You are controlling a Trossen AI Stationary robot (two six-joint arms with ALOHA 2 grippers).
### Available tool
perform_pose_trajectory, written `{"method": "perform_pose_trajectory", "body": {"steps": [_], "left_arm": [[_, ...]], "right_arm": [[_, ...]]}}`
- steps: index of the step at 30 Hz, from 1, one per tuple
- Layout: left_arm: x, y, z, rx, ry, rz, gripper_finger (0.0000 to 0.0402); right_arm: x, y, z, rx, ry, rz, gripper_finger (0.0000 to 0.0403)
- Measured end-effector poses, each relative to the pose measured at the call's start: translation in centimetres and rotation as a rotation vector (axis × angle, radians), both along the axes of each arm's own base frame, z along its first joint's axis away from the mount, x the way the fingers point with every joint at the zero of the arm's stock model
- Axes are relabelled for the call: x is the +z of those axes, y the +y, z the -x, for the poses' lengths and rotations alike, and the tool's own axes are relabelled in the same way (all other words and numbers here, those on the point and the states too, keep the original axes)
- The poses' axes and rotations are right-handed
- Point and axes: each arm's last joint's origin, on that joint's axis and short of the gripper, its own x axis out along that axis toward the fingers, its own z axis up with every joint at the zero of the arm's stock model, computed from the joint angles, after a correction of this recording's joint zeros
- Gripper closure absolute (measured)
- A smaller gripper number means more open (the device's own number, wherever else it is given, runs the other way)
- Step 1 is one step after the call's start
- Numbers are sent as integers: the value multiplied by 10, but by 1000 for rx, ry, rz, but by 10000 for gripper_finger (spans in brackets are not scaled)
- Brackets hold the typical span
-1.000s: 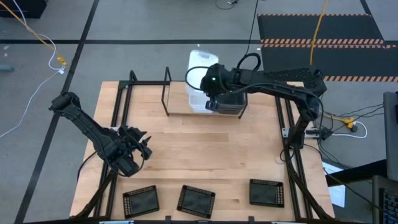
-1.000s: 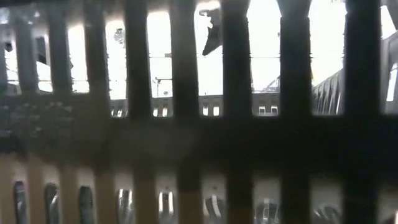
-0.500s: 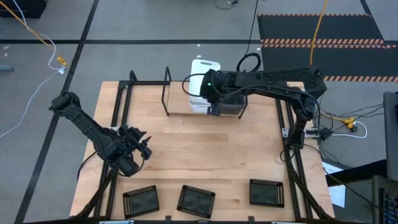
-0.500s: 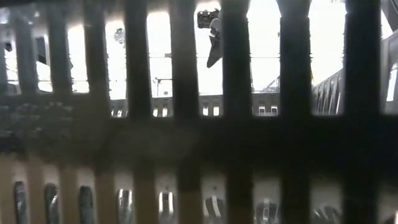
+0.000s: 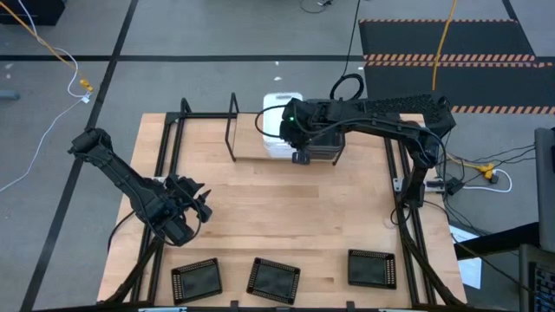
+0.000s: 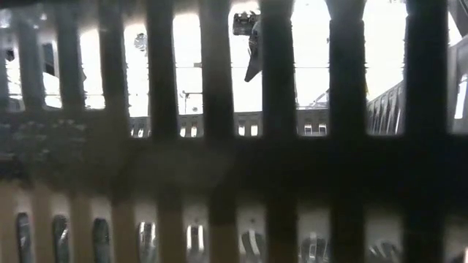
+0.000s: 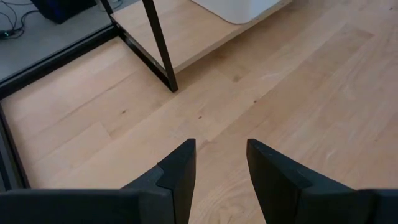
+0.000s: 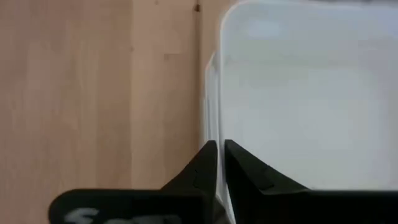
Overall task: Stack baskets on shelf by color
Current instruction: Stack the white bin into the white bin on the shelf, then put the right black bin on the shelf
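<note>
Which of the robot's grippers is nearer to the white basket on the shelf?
Right. The right gripper is at the white basket's rim, fingers barely open by its wall; the left gripper hovers over bare tabletop, far from it.

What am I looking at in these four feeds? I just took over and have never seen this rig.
Two robot arms work at a wooden table. The overhead picture shows everything; the barred one looks level from the table's edge through a gridded tray; the other two come from cameras on each wrist. The right gripper is at the shelf, its fingers barely open by the rim of a white basket beside the dark baskets. The left gripper hangs open over bare wood. Three black trays lie along the near edge.
</note>
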Motion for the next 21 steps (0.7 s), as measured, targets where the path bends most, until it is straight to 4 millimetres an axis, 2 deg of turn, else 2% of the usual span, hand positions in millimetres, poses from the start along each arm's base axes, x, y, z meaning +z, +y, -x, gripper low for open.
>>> {"method": "perform_pose_trajectory", "body": {"steps": [4,15,18,21], "left_arm": [[0,0,0,2,-2,1,254],[0,0,0,17,-21,16,254],[0,0,0,18,-23,18,254],[0,0,0,18,-22,17,254]], "right_arm": [[0,3,-1,60,-25,-73,365],[1,1,-3,24,-43,-34,352],[0,8,-4,111,-57,-107,349],[-13,21,-8,245,-87,-200,351]]}}
